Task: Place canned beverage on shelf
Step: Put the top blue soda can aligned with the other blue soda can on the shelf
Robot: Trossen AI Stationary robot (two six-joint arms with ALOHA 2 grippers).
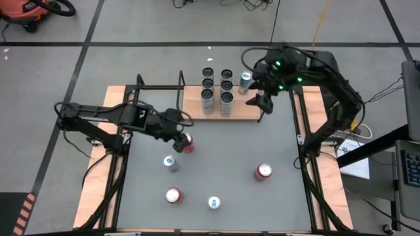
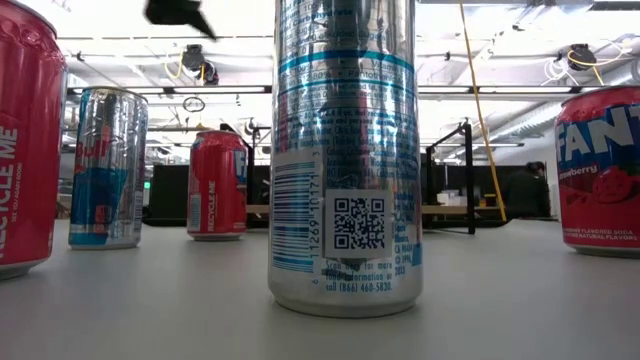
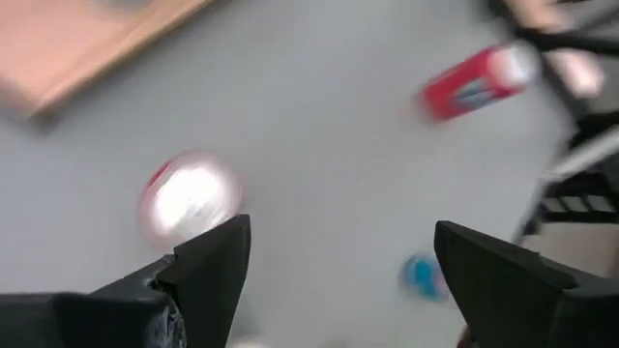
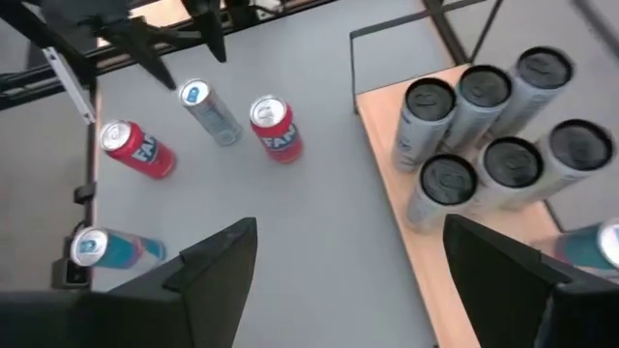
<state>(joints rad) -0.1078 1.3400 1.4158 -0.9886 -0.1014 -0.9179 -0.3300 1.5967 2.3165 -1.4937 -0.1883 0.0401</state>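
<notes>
Even overhead light; left wrist view blurred, prob. motion.

Looks straight down from above on the large grey tabletop (image 1: 216,164); sits level at table height, close behind a tall silver-blue can (image 2: 345,150); wrist views angle down, sharing red cans.

Both arms are dark, near black, built of slim tube links joined by bulkier joint housings. Black cables loop along the right arm, and small green lights glow on its upper housing. The left claw (image 1: 184,141) and right claw (image 1: 260,101) each carry two broad, flat, matte black fingers (image 4: 218,271) with angled, chamfered tips and squared edges, mounted on blocky black bodies.
</notes>
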